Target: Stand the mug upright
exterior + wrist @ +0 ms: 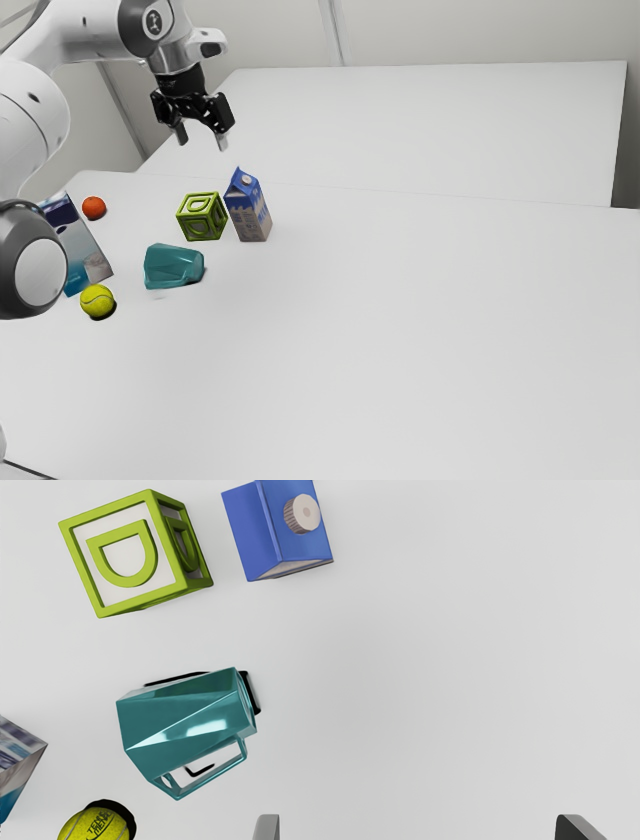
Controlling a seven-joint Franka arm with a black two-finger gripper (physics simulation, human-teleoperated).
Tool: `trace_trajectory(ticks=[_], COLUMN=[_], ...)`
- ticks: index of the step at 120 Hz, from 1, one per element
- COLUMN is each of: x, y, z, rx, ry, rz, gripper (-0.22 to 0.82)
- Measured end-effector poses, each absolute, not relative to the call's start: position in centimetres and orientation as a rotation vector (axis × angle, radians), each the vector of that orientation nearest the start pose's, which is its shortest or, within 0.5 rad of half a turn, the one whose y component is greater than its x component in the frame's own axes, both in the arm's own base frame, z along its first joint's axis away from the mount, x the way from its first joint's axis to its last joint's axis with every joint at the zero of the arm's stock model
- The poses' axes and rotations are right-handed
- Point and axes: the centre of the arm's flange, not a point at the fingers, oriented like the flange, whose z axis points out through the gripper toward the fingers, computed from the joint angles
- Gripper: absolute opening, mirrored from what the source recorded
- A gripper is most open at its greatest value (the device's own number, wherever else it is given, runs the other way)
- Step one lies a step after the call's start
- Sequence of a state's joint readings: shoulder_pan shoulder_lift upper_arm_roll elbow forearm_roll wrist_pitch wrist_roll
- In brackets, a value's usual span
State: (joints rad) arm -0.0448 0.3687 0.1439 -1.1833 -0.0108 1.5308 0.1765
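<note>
Fingers (202,138) were spread wide, raised above desk (400,350). Teal mug (173,267) was laid on its side on desk, between green block (202,217) and tennis ball (97,300); carton (248,207) was stood beside block.

V. bright, even light; glare on teal mug (185,730), blk shadow by tennis ball (95,826).

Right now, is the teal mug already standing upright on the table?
No, the wrist view shows the teal mug lying on its side, with its handle toward the tennis ball.
</note>
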Motion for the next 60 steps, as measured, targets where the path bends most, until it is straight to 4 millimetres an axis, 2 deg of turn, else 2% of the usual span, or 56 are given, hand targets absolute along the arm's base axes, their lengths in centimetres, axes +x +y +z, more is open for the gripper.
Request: trace_trajectory(ticks=[27, 32, 47, 60], x=[65.5, 65.2, 63.2, 62.1], y=[5.4, 5.7, 8.9, 10.6], z=[57.5, 56.4, 53.1, 50.5], rx=[-3.090, -3.095, -3.146, -3.180], ry=[0.141, 0.138, 0.048, 0.010], rz=[0.058, 0.094, 0.202, 0.243], gripper=[0.60, 0.60, 0.60, 0.60])
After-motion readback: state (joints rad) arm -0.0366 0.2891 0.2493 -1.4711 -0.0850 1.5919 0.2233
